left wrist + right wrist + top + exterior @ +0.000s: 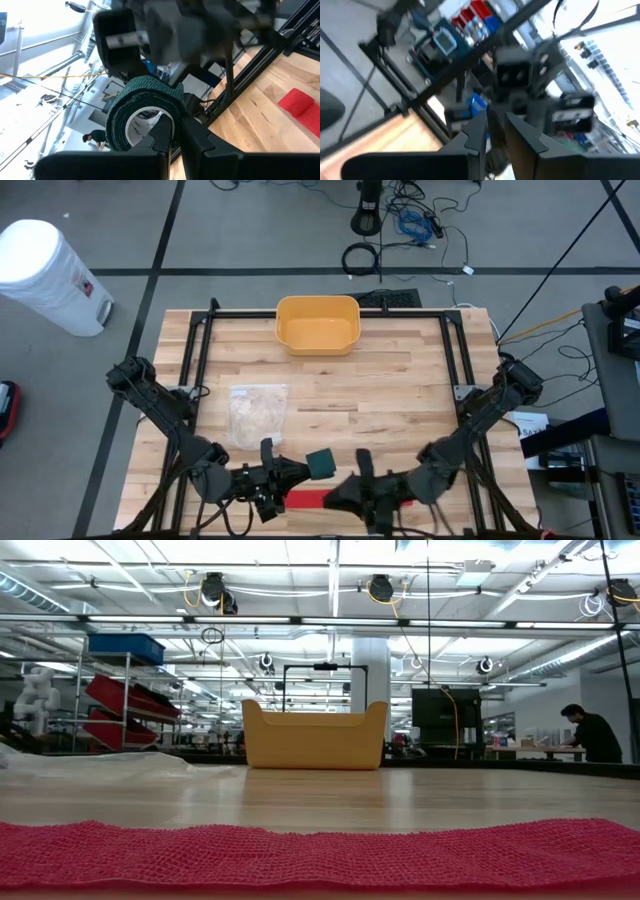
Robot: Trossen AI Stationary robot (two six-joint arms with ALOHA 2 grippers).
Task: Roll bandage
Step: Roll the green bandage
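A dark green bandage roll [320, 463] with a white core [142, 122] is held above the table near its front edge by my left gripper [303, 470], which is shut on it. A red bandage [305, 500] lies flat on the table at the front edge and fills the foreground of the low view [320, 855]. My right gripper [343, 488] hovers just right of the roll, over the red bandage. Its fingers [496, 132] are close together, pointing toward the left gripper. Nothing lies between them. My left gripper pinches the green roll's wall [175, 112] at one open end. One finger [162, 135] stands at the mouth of the hollow core and the other [195, 137] stands outside. The roll is lifted clear of the table, its axis along the fingers.
A yellow bin [318, 323] stands at the far middle of the table and also shows in the low view [313, 735]. A clear plastic bag [257, 412] lies left of centre. Black frame rails [200, 350] run along both sides. A person [590, 735] works far behind the table.
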